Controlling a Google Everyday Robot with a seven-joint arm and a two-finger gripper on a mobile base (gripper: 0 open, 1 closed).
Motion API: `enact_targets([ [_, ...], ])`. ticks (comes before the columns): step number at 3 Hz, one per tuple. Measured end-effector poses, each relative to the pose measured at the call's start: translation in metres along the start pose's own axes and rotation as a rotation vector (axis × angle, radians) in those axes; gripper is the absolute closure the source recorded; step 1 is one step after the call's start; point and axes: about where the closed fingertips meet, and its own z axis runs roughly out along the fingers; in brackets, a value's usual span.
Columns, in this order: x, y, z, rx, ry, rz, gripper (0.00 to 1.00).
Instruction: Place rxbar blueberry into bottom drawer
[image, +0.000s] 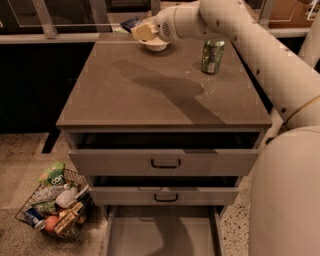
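My gripper (140, 31) is raised over the far edge of the cabinet top, above a white bowl (156, 45). It is shut on the rxbar blueberry (130, 23), whose dark navy wrapper sticks out to the left of the yellowish fingers (144, 32). The bottom drawer (162, 235) is pulled out at the foot of the cabinet, a shallow grey tray with a bare floor. My arm reaches in from the right and its shadow lies across the top.
A green soda can (213, 56) stands at the back right of the cabinet top (125, 100). The two upper grey drawers (165, 162) are slightly open. A wire basket of groceries (52, 205) sits on the floor at the lower left.
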Motion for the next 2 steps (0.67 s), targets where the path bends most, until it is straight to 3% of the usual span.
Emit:
enact_targets([
  [1, -0.007, 0.002, -0.044, -0.003, 0.052, -0.041, 1.00],
  [2, 0.001, 0.006, -0.086, 0.001, 0.086, -0.087, 1.00],
])
